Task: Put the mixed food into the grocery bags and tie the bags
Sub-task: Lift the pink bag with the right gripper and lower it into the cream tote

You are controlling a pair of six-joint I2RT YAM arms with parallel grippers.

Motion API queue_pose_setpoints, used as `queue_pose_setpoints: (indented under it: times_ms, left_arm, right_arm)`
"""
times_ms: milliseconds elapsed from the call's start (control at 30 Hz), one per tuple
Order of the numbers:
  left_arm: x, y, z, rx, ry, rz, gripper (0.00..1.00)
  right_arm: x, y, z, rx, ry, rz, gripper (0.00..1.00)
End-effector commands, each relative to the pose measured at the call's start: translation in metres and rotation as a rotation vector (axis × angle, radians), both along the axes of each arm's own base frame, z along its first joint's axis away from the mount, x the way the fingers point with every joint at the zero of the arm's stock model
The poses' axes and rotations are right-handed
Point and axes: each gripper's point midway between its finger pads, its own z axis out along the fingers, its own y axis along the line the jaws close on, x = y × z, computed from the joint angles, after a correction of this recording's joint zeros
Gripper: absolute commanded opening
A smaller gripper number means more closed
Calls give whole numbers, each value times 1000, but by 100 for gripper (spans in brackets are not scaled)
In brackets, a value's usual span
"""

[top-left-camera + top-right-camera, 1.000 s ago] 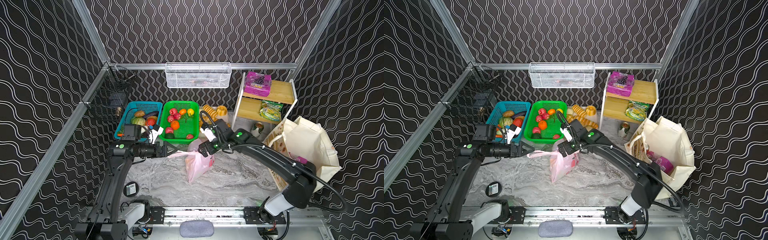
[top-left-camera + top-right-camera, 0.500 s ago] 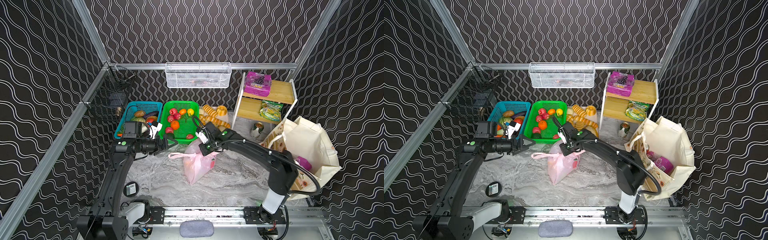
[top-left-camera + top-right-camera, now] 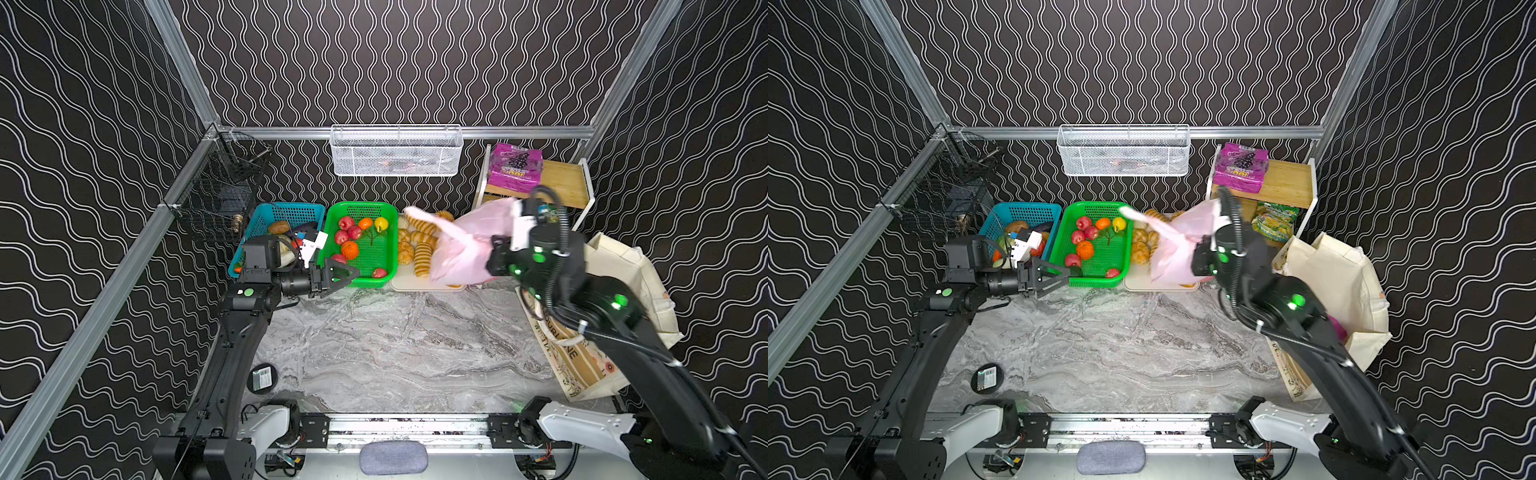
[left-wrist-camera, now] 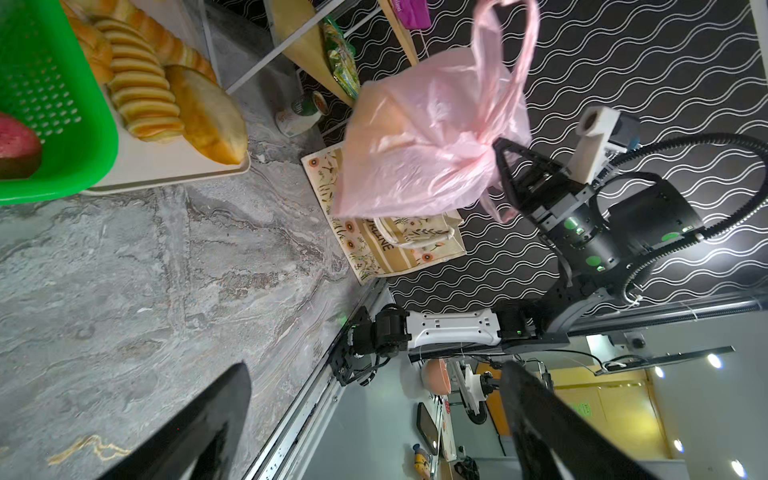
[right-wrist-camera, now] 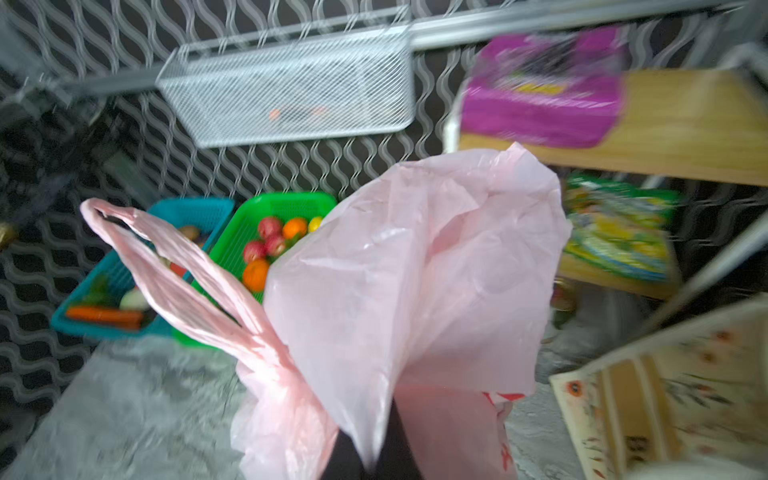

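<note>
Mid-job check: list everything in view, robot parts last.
pink plastic bag: one, pink, held aloft, back right
cream tote: one, cream, right edge
purple packet: one, purple, top shelf
snack bag: one, green-yellow, lower shelf
green basket: one, green, back centre
fruits: several, red, orange, yellow, green basket
blue basket: one, blue, beside green basket
vegetables: several, mixed, in blue basket
bread loaves: several, golden, on white tray
mesh basket: one, white, back wall
left gripper: one, black, open, near green basket
right gripper: one, black, shut on pink plastic bag
</note>
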Motion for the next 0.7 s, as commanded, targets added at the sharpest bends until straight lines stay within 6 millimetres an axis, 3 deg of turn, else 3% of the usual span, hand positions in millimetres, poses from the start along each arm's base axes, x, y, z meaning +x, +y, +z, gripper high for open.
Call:
queue_pose_setpoints:
  times_ms: [0,100,367,667]
  left_arm:
    - [4,0,8,13,-71,-5,95]
    - [7,0,4,25,-69,6,95]
    - [9,-2,1,34,-74,11,95]
    - [6,-10,-2,30,-70,-12,95]
  right_arm:
    - [-22,-77,22,6,-67,-360,0]
    - [-45,-117,37,-15,-108,-512,0]
    - [-87,-182,46,-134,-159,-815,0]
    - [-83,-212,92,-241,-319,-1039,0]
